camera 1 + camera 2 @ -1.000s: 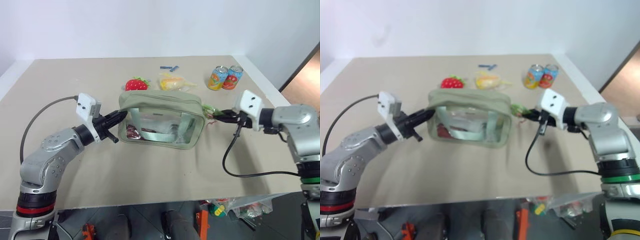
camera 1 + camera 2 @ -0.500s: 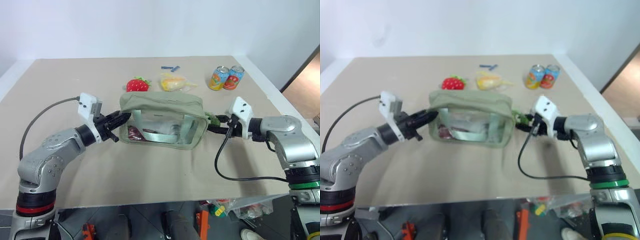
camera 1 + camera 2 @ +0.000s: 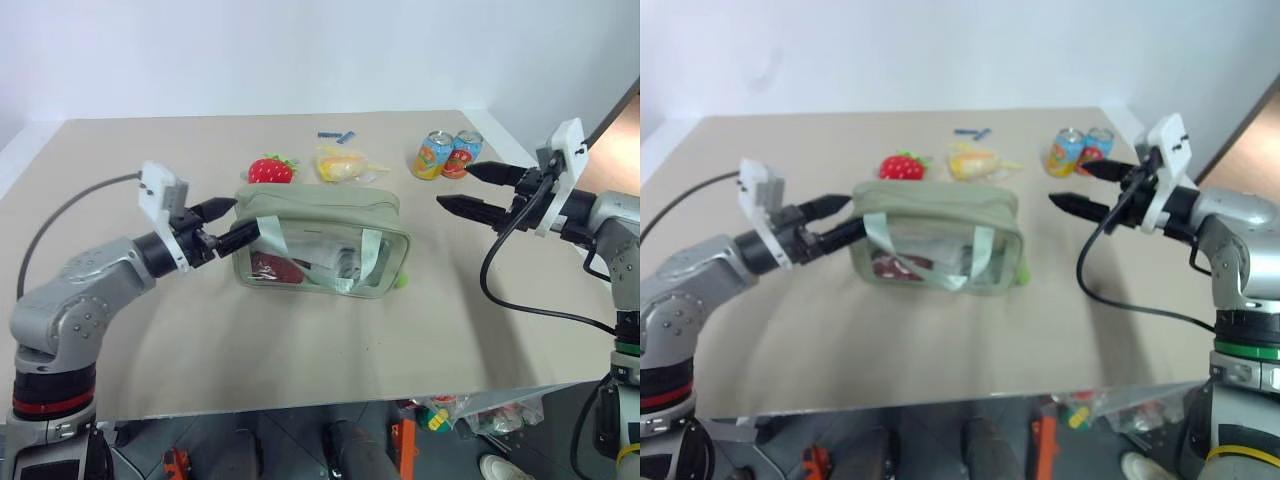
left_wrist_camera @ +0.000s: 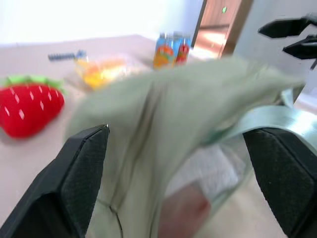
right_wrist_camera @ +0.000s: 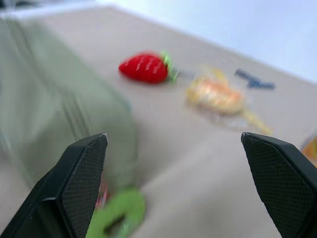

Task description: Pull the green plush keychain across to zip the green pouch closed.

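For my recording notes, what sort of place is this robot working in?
Probably an indoor test room: a plain beige table against a bare white wall, with a green pouch, plush strawberry and drink cans laid out.

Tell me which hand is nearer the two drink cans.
Right. The right hand hangs open just beside the cans, on their near side. The left hand is open at the green pouch's far end, with the pouch between it and the cans.

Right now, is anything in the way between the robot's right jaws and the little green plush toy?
Nothing visible is. The right gripper hangs open in the air beside the green pouch, and the green plush keychain lies on the table at the pouch's near end, with bare table between. The cans stand farther back.
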Motion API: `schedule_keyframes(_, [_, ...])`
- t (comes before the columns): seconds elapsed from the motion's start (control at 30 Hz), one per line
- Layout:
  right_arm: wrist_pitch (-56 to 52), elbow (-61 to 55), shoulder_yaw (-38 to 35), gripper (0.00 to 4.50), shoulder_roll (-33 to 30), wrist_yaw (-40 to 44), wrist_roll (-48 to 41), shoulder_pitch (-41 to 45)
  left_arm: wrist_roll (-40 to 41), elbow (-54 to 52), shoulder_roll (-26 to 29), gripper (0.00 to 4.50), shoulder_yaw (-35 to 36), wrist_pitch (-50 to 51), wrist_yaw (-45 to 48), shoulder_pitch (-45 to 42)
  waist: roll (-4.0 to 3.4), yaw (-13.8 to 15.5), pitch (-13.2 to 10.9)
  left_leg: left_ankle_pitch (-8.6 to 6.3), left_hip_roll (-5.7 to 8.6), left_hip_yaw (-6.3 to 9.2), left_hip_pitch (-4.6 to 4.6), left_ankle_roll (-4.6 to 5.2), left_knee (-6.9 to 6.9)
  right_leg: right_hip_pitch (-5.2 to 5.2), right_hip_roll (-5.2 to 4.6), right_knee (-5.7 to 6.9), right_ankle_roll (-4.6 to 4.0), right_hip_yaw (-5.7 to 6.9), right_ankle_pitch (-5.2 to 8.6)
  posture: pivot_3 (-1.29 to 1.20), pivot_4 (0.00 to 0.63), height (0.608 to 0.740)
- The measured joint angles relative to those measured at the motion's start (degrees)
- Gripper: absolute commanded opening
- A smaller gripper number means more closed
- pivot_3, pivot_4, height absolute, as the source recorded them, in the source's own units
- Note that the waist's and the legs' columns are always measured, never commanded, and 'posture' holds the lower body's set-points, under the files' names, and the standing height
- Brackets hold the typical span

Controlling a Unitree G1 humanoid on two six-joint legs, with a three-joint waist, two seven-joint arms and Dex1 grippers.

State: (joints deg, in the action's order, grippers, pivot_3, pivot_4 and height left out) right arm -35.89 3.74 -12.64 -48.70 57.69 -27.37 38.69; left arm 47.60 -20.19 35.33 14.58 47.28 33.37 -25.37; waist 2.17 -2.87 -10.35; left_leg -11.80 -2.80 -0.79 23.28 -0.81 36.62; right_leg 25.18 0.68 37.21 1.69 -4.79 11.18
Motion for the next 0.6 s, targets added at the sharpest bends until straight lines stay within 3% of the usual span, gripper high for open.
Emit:
schedule_keyframes(0.2, [0.7, -3.1, 0.3, 4.5, 1.6, -3.4, 0.4, -4.8, -4.7, 0.5, 9.1, 4.45, 3.9, -4.8, 6.0, 7.9, 0.0, 0.1, 0.0, -0.02, 0.0, -0.05, 0.02, 0.01, -0.13, 0.06, -0.04, -0.01, -0.07, -0.01, 0.11, 0.0, 0.15, 0.74])
schedule_keyframes(0.37, [2.2, -3.9, 1.3, 4.5, 2.4, -4.3, 0.9, -5.6, -10.0, 1.9, 12.1, 4.45, 4.0, -10.7, 9.8, 11.9, 0.0, 0.1, 0.0, -0.02, 0.0, -0.07, 0.04, 0.01, -0.1, 0.09, -0.06, 0.0, -0.08, 0.0, 0.12, 0.0, 0.15, 0.74])
schedule_keyframes(0.6, [3.6, -2.6, 0.9, 4.5, 3.7, -7.0, 1.6, -4.5, -16.3, 9.5, 9.0, 4.45, 7.5, -19.5, 5.6, 11.4, 0.0, 0.1, 0.0, -0.01, -0.03, -0.11, 0.02, 0.02, -0.07, 0.07, -0.05, 0.0, -0.08, -0.01, 0.08, 0.0, 0.15, 0.74])
